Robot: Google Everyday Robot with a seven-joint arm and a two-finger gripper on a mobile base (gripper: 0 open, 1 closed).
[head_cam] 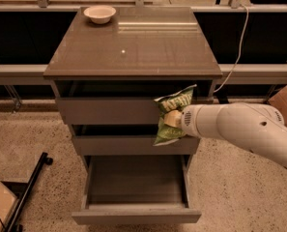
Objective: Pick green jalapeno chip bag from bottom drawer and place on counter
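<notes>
Chip bag [174, 105] is clamped in the claw [176, 123] just under the table's [133, 47] front edge at 5 o'clock, so it could easily get snagged there if lifted straight up.

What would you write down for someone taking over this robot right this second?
The gripper is at the white arm's end, in front of the upper drawers, shut on the small crinkly green jalapeno chip bag, held in the air.
The wide grey-brown bottom drawer is pulled open, bag not in it.
The glossy grey-brown counter has no bag on it; a pale bowl sits at its far left corner.
Done: bag lifted out. Left: raise it above the counter edge, set it down, let go.
</notes>
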